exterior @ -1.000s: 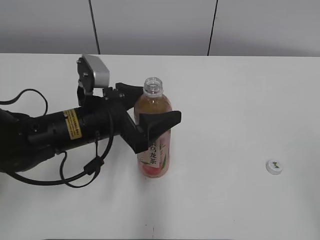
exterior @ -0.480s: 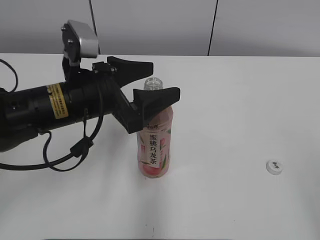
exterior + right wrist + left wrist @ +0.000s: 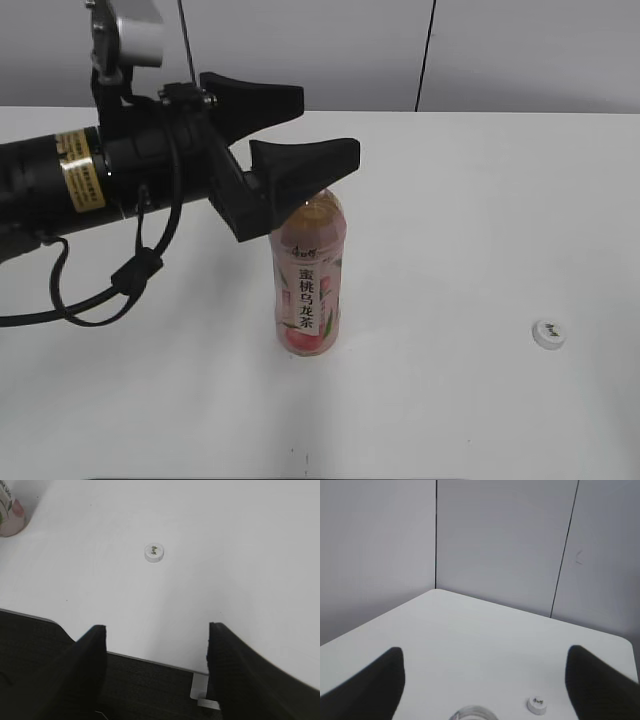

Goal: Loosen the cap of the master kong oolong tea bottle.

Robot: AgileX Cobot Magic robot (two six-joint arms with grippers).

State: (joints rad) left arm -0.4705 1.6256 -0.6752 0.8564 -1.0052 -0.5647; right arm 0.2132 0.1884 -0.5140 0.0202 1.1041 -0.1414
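Observation:
The master kong oolong tea bottle (image 3: pixel 309 280) stands upright mid-table with no cap on it; its open rim shows at the bottom of the left wrist view (image 3: pixel 472 713), and its base shows in the right wrist view (image 3: pixel 10 515). The small white cap (image 3: pixel 547 334) lies on the table far to the right, also seen in the left wrist view (image 3: pixel 536 705) and the right wrist view (image 3: pixel 154 553). My left gripper (image 3: pixel 325 130) is open and empty, just above the bottle's neck. My right gripper (image 3: pixel 157 635) is open and empty above the table's front edge, out of the exterior view.
The white table (image 3: pixel 480 200) meets a grey panelled wall (image 3: pixel 300 50) at the back. The table's front edge (image 3: pixel 150 661) and dark floor beyond it show in the right wrist view. A black cable (image 3: pixel 120 280) hangs under the left arm.
My left gripper has risen from around the bottle's body to above its neck, staying open. The bottle and cap have not moved.

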